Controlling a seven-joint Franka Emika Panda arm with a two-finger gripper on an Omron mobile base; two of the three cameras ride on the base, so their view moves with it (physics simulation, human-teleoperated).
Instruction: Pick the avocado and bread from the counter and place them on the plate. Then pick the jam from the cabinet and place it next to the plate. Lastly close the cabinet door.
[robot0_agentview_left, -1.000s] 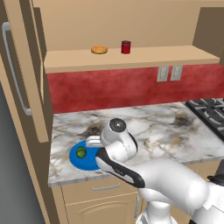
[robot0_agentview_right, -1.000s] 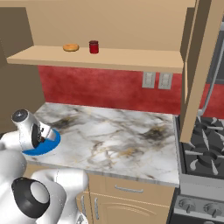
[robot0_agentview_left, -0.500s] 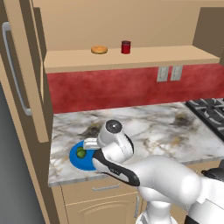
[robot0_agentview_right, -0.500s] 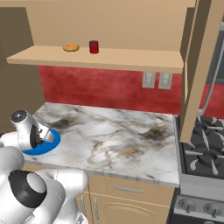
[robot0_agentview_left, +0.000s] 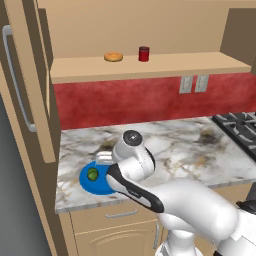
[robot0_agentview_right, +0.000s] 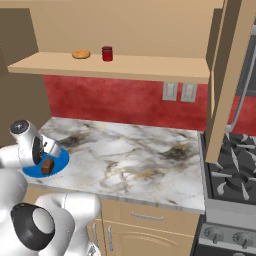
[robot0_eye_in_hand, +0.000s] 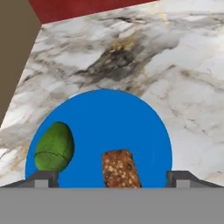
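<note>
The gripper (robot0_eye_in_hand: 111, 179) stands spread wide at bottom centre, holding nothing; the bread (robot0_eye_in_hand: 120, 169) lies freed on the plate (robot0_eye_in_hand: 109, 118) beside the avocado (robot0_eye_in_hand: 54, 148). Lift straight up, then reach for the jam (robot0_agentview_left: 144, 53), upper centre.

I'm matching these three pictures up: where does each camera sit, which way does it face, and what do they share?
Left base view: behind the arm's left, facing the counter and shelf; the arm crosses from lower right.
Right base view: behind its right, facing the same counter; the arm rises lower left.
Hand view: on the hand, looking down past the open tool.
All share the plate; avocado and bread lie on it.
</note>
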